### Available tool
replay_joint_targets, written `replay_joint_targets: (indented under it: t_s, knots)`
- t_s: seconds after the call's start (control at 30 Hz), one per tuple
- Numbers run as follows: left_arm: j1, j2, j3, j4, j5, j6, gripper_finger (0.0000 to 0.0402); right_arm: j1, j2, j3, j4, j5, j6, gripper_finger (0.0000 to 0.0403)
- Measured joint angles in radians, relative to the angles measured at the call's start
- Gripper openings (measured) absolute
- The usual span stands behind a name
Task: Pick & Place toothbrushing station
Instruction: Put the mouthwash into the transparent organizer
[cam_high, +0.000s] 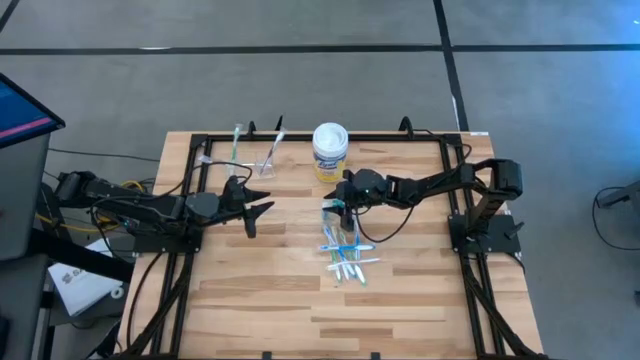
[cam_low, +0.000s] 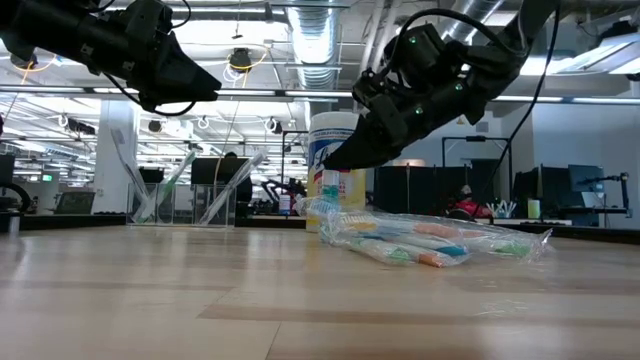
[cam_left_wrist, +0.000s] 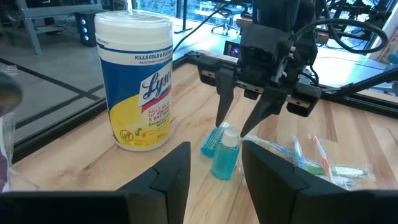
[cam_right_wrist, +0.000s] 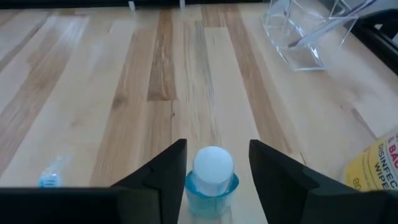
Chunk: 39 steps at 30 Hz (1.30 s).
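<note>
A small teal tube (cam_left_wrist: 224, 159) with a white cap stands upright on the table, behind a heap of slim white, blue and green toothbrushes in clear wrap (cam_high: 345, 256). My right gripper (cam_left_wrist: 231, 130) is open and points down over the tube. One finger stands on each side of the cap (cam_right_wrist: 212, 165), and I see no touch. A second teal tube (cam_left_wrist: 210, 143) lies beside the first. Clear plastic holders (cam_high: 264, 160) with a toothbrush leaning in them stand at the far left. My left gripper (cam_high: 258, 211) is open and empty, left of the tube.
A white-lidded, yellow-labelled wipes tub (cam_high: 330, 150) stands just behind the tube, close to my right gripper. A black frame rail (cam_high: 320, 136) runs round the table. Bare wood (cam_high: 300, 310) lies toward the near edge. A small blue scrap (cam_right_wrist: 50, 177) lies on the table.
</note>
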Motion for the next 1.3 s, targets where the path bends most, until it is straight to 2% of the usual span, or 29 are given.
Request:
replay_joint_targets:
  t_s: [0.3,0.57,0.77,0.97,1.3]
  knots:
    - [0.000,0.000,0.000,0.000,0.000,0.000,0.0140,0.002,0.030,-0.001,-0.007,0.000,0.000,0.0155]
    - [0.000,0.000,0.000,0.000,0.000,0.000,0.0140,0.000,0.095,0.009,0.069,-0.002,0.001,0.0155]
    - [0.000,0.000,0.000,0.000,0.000,0.000,0.0140,0.000,0.091,0.010,0.063,-0.002,0.000,0.0132]
    - [0.000,0.000,0.000,0.000,0.000,0.000,0.0140,0.001,0.090,0.010,0.064,-0.002,0.000,0.0089]
    - [0.000,0.000,0.000,-0.001,0.000,0.000,0.0140,0.001,0.090,0.039,0.063,-0.002,0.016,0.0088]
